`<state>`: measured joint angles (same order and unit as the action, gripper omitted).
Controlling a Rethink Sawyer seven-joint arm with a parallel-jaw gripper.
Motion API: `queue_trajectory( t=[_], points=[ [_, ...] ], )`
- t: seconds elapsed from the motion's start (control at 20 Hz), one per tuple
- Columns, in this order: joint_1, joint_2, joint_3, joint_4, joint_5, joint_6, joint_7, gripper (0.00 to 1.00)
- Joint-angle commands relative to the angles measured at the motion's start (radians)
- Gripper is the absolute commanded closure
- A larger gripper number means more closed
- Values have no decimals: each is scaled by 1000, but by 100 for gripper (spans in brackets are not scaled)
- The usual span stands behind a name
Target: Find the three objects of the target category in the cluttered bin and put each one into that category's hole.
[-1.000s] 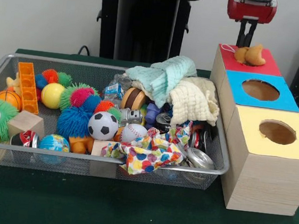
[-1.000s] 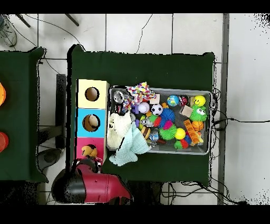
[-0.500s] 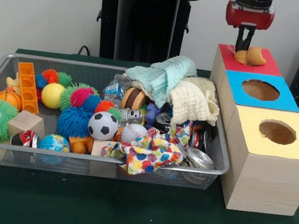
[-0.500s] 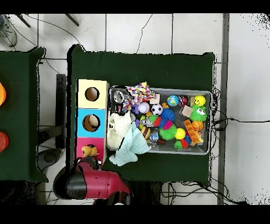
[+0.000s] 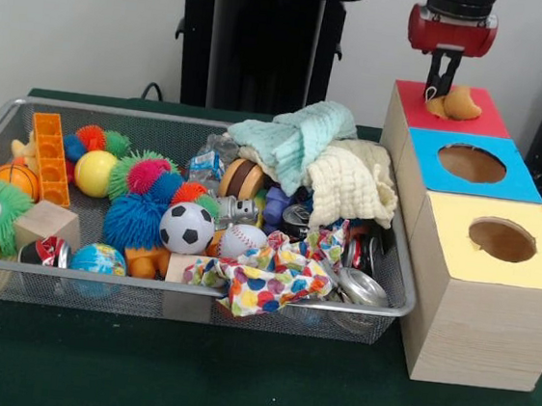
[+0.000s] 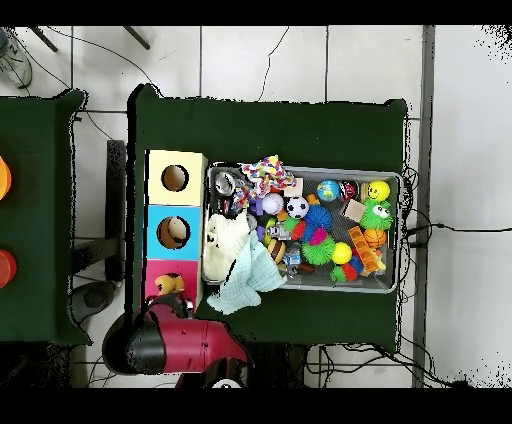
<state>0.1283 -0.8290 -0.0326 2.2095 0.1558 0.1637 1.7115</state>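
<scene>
toy (image 5: 455, 102): a tan, rounded, lumpy thing, couldn't make out what it was meant to be. It sat on the red box, right over the hole, sticking up out of it.
toy's axis: its long side ran roughly across the red box top in the front view, with the fatter end on the side away from the bin. Which end counted as the head, I couldn't tell.
gripper (image 5: 441, 87): hung straight down over the red box, dark fingers (image 5: 447, 72) close together with the tips at the bin-side end of the toy. They looked pinched on it or just touching, honestly couldn't tell which.
red box (image 5: 472, 123): the end one of three joined boxes, next to the blue box (image 5: 506, 182), with the yellow box (image 5: 464, 256) after that. Blue and yellow holes were both open; in the overhead view something pale showed inside the blue one.
bin (image 5: 164, 122): wire mesh, just beside the boxes, packed full.
in the bin: a mint cloth (image 5: 299, 135) and a cream cloth (image 5: 351, 180) piled at the corner nearest the red box, a dotted cloth (image 5: 265, 282) draped over the long front rim, a soccer ball (image 5: 186, 227) mid-bin, and a spiky blue toy (image 5: 135, 220) touching it.
</scene>
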Motion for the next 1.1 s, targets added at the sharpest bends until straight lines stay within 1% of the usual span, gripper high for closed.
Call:
queue_trajectory(
  t=[0.05, 0.1, 0.2, 0.35, 0.45, 0.55, 0.65, 0.7, 0.85, 0.95, 1.1],
  points=[
    [-89, 215, 53, -182, -49, -196, 117, 100],
    [-100, 225, 58, -192, -58, -196, 110, 100],
    [-143, 247, 92, -200, -80, -210, 99, 100],
    [-177, 281, 113, -225, -120, -244, 86, 100],
    [-213, 338, 141, -259, -157, -281, 73, 100],
    [-206, 365, 125, -294, -172, -268, 67, 100],
    [-170, 370, 80, -325, -172, -229, 74, 100],
    [-166, 377, 73, -338, -175, -216, 76, 100],
    [-203, 391, 107, -355, -199, -195, 66, 100],
    [-195, 382, 98, -360, -204, -175, 78, 100],
    [-202, 385, 106, -367, -215, -173, 85, 100]
  ],
)
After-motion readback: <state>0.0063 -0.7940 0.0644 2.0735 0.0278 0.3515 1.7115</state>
